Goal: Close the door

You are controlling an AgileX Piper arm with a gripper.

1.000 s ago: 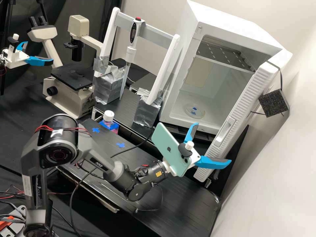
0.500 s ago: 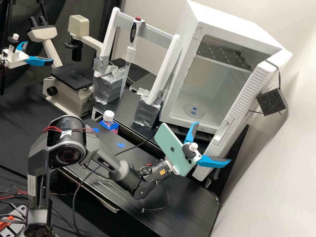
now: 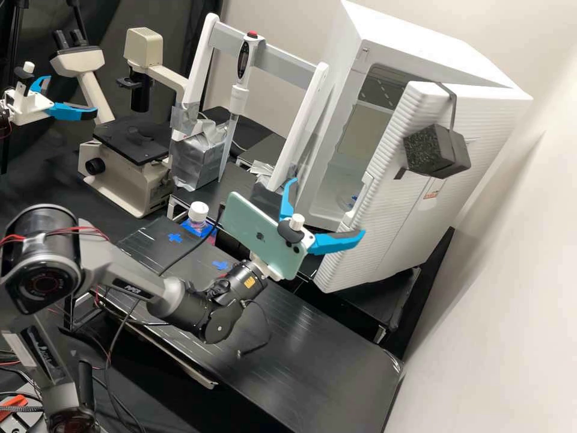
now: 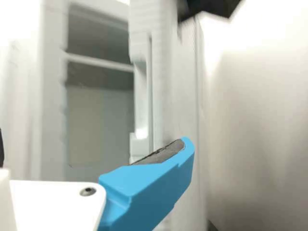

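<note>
White ribbed door [image 3: 390,210] part-open on white box-shaped cabinet [image 3: 415,51]. White tool with blue fingers [image 3: 327,208] spread apart beside door edge; contact unclear. Risk: oblique push could slip off, leaving door ajar.

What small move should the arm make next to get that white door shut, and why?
I'd probably swing the end effector slightly toward the cabinet, pushing the door inward: the door stands partly open, the inside shows past its free edge, and one blue finger appears to be at that edge.
</note>
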